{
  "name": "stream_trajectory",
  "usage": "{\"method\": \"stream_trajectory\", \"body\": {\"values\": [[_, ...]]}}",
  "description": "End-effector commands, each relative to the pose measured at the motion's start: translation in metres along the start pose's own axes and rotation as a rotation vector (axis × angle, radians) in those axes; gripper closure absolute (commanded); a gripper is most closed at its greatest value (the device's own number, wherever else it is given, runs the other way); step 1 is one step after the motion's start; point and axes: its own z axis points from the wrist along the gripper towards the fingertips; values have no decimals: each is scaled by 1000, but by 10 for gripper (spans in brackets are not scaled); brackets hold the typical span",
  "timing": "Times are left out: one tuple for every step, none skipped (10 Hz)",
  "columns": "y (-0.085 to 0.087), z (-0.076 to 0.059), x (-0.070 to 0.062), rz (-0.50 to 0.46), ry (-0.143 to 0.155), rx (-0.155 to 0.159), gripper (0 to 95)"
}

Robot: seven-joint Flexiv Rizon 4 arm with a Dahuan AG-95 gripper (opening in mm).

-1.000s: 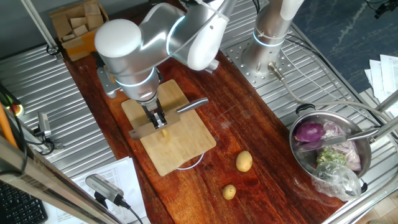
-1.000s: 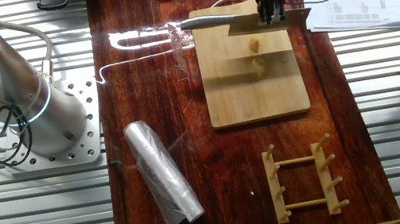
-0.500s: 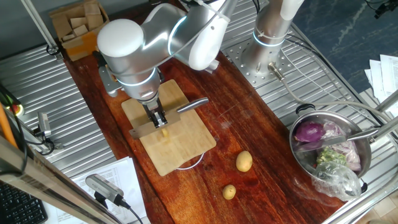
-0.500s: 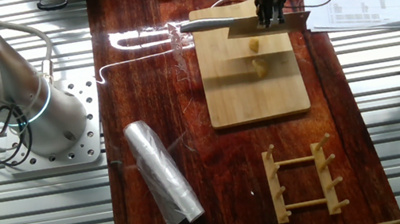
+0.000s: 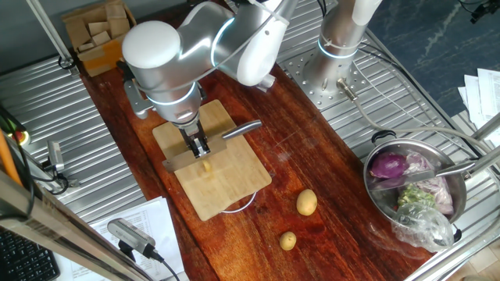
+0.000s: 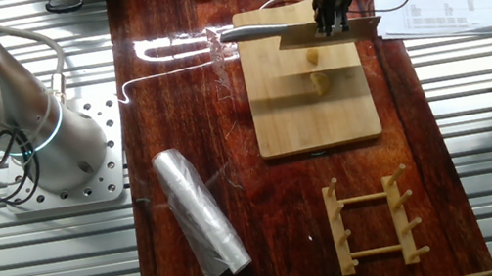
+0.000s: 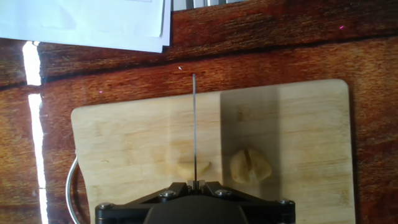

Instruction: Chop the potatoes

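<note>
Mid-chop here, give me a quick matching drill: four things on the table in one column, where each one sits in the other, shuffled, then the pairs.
Things:
1. steel cleaver
2. small pale-yellow potato chunks
3. two whole yellow-brown potatoes
4. purple onion half

Places:
A. in the round steel pot
B. on the bare dark wood tabletop, beside the board
C. on the light wooden cutting board
D. clamped in the black pincer, above the board

Pairs: 1-D, 2-C, 3-B, 4-A
</note>
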Motion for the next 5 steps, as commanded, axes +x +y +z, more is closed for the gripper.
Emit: {"method": "stream_trajectory", "body": {"values": [[0, 1, 0, -1, -1, -1, 950], [0, 2, 0, -2, -1, -1, 950], [0, 2, 0, -3, -1, -1, 950], [0, 2, 0, -5, -1, -1, 950], [0, 2, 0, -6, 0, -1, 950]]}}
